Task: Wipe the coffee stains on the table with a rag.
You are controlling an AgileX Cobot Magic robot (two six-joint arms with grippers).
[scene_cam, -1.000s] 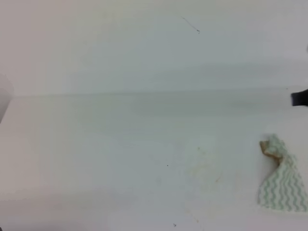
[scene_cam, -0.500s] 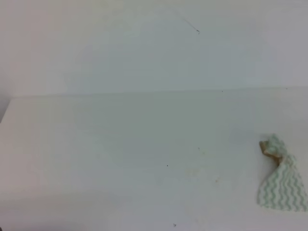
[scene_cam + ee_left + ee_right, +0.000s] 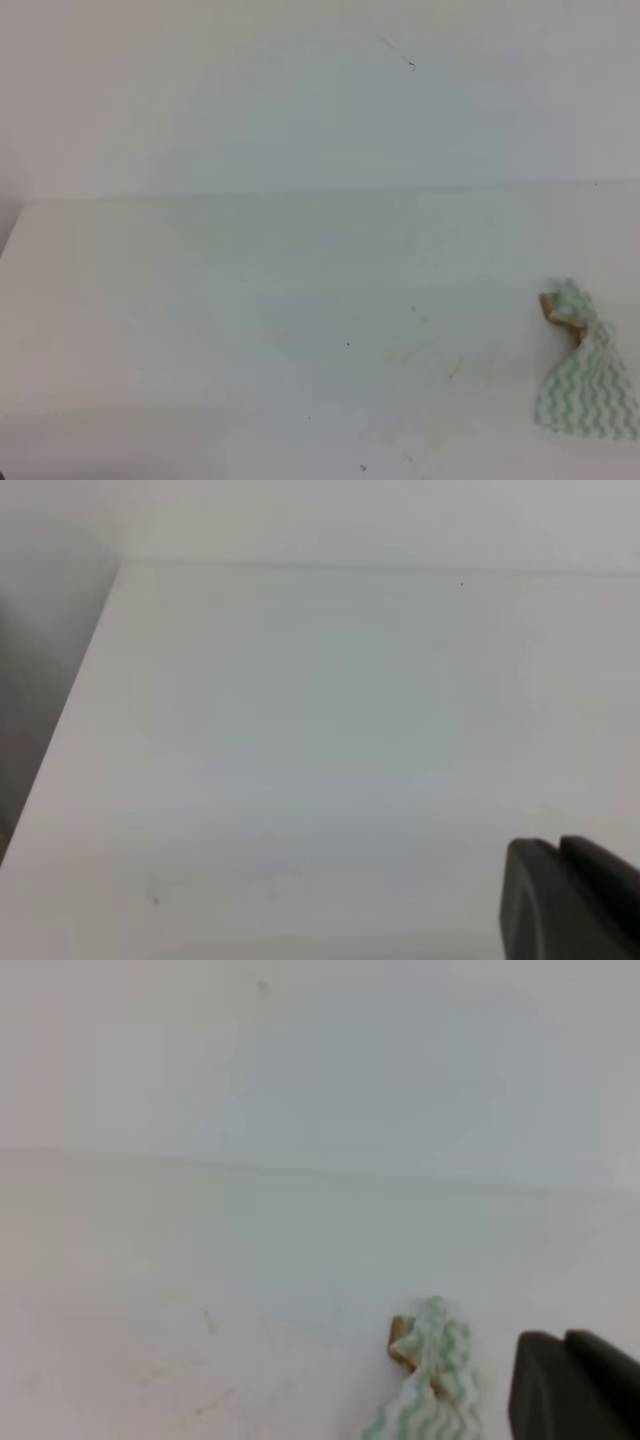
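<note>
My right jaws [image 3: 575, 1385] are sitting at the near right corner of my wrist view, clenched together and grasping nothing. Just to the left of them, and a little farther out, the rag [image 3: 428, 1385] is lying loose on the tabletop [image 3: 250, 1260]; I am not touching it. In the high view the rag [image 3: 585, 370] is resting at the right edge, its long axis running from the near right up to the far left, and its brown stained corner is pointing away from me. My right arm is clearly the nearer one to it.

My left jaws [image 3: 570, 900] are showing only as a dark block at the near right of their own view. I cannot tell if they are released or clenched. Only bare tabletop is lying before them.

Farther left of the rag, faint tan stains [image 3: 410, 355] are remaining, well apart from the cloth. I judge that most of the wiping is done. For another pass I would need to release my right jaws first and reach left-forward to the rag.
</note>
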